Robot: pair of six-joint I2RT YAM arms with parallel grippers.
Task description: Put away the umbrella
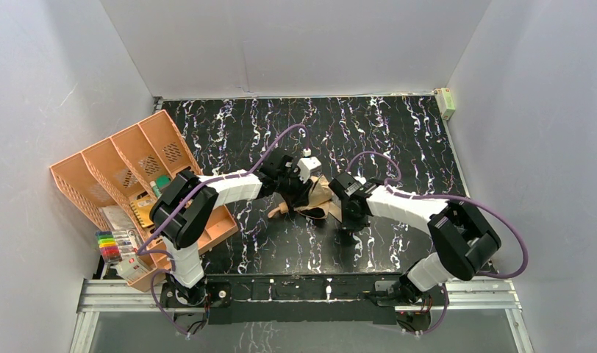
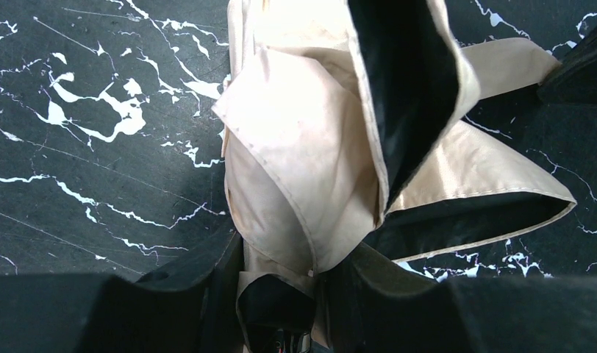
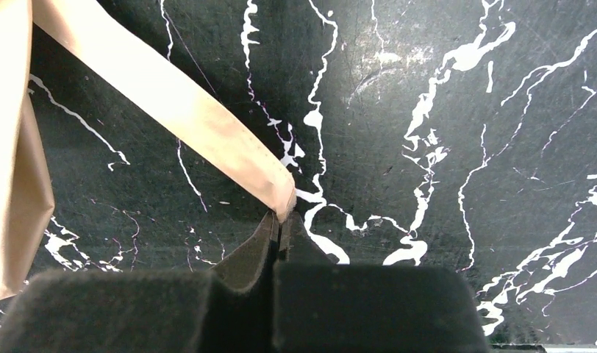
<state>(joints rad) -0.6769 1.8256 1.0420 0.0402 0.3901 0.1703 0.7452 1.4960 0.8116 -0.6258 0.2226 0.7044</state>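
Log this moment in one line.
left gripper: grips umbrella | right gripper: pinches strap tip | umbrella: on table, canopy loose

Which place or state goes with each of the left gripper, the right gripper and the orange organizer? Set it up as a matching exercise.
Things:
1. left gripper
2. right gripper
3. orange organizer

Places or states:
A. at the left side of the table
B. shut on the end of the tan strap
C. clamped on the bundled canopy of the umbrella

Pairs: 1-C, 2-B, 3-A
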